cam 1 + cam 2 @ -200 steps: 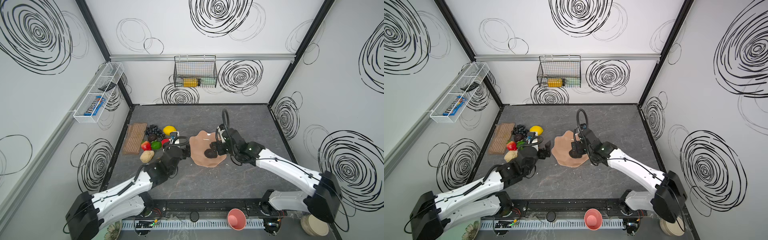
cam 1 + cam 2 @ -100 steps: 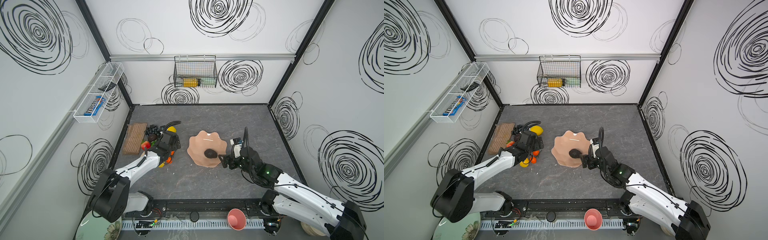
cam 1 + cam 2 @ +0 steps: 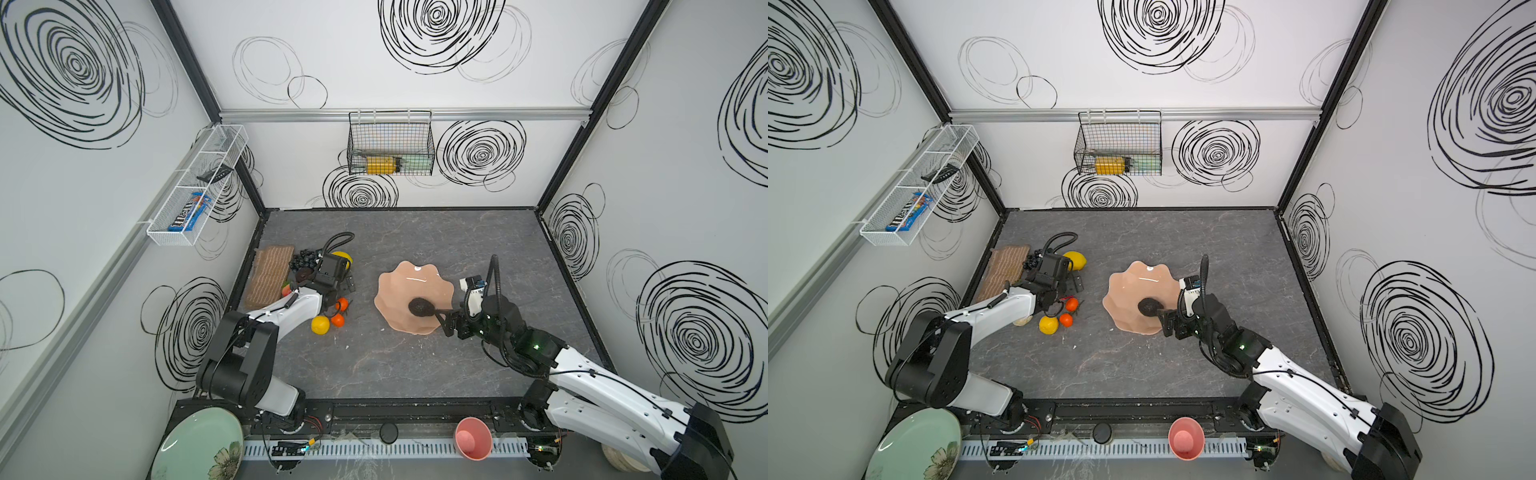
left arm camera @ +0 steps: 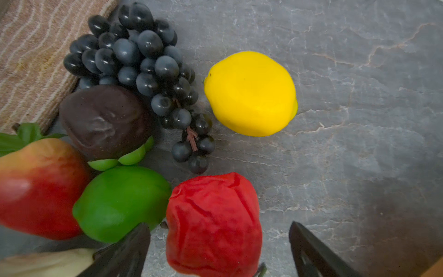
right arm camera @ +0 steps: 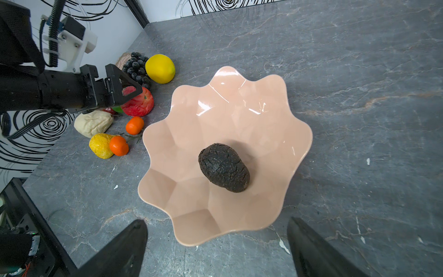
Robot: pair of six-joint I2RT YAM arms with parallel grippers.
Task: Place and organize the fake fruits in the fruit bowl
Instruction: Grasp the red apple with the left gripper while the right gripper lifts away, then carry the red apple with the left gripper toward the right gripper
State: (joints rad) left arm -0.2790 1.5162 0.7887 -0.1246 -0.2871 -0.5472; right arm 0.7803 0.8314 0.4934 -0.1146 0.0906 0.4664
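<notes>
The left jaws stand open astride the crinkled red fruit (image 4: pixel 213 223) on the tabletop (image 4: pixel 359 120), beside the lime (image 4: pixel 119 203). It is probably light, squashy foam, so pinch its middle gently. The right jaws gape empty beside the fruit bowl (image 5: pixel 227 108), avocado (image 5: pixel 224 167) inside.

Both top views overhead, sharing table (image 3: pixel 415 365); wrist views close

White walls (image 3: pixel 374 62) scrawled with black swirls (image 3: pixel 436 25) enclose a grey marbled floor (image 3: pixel 415 365).
</notes>
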